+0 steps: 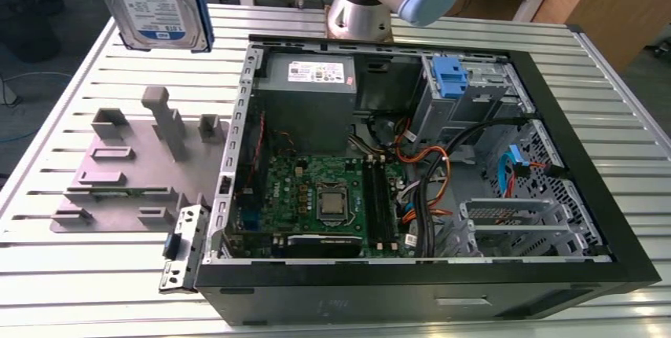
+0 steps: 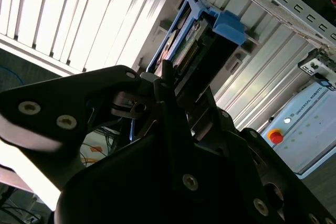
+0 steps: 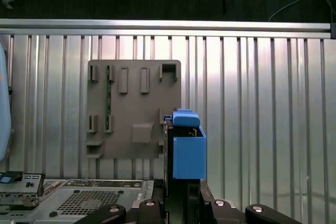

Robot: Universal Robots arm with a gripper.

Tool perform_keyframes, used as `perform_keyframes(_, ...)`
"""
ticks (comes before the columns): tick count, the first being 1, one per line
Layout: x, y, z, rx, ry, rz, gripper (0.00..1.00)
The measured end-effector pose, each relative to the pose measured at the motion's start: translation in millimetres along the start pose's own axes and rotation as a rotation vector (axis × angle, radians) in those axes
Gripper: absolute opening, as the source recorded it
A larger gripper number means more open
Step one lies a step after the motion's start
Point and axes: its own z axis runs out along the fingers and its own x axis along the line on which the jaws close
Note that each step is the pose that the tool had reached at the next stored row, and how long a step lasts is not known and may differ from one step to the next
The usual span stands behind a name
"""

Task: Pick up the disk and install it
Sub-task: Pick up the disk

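The pincer (image 3: 184, 199) is pinching the disk (image 3: 188, 153), held in the air above the table (image 3: 252, 103), with a grey fixture plate (image 3: 134, 108) beneath the pincer

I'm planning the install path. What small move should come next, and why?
Probably carry the disk toward the exterior view's right, over the open case. The pincer grips it in the air above the table, near the grey fixture, away from the drive cage with its blue latch.
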Motion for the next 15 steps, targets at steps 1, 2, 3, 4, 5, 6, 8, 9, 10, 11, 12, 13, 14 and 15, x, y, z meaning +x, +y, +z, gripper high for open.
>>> perform_keyframes(1, 0.0, -2.1, 0.0, 0.0000, 0.0000, 0.000, 0.35)
perform_keyframes(2, 0.0, -4.1, -0.1, 0.0001, -0.0001, 0.000, 0.35)
perform_keyframes(3, -0.1, -6.2, -0.2, 0.0000, 0.0000, 0.000, 0.35)
perform_keyframes(4, -0.1, -8.5, -0.2, 0.0000, -0.0001, 0.000, 0.35)
perform_keyframes(5, -0.1, -10.9, -0.3, 0.0001, 0.0000, 0.000, 0.35)
perform_keyframes(6, -0.2, -13.5, -0.4, 0.0000, 0.0000, 0.000, 0.35)
perform_keyframes(8, -0.2, -18.3, -0.6, -0.0001, 0.0001, 0.000, 0.35)
perform_keyframes(9, -0.2, -20.7, -0.7, -0.0001, 0.0001, 0.000, 0.35)
perform_keyframes(10, -0.3, -23.0, -0.7, -0.0001, 0.0000, 0.000, 0.35)
perform_keyframes(11, -0.3, -25.4, -0.7, 0.0001, 0.0000, 0.000, 0.35)
perform_keyframes(12, -0.3, -27.9, -0.8, 0.0000, 0.0000, 0.000, 0.35)
perform_keyframes(13, -0.4, -30.6, -0.9, 0.0001, 0.0000, 0.000, 0.35)
perform_keyframes(14, -0.4, -33.1, -0.9, 0.0000, 0.0000, 0.000, 0.35)
perform_keyframes(15, -0.5, -35.7, -1.0, 0.0000, 0.0000, 0.000, 0.35)
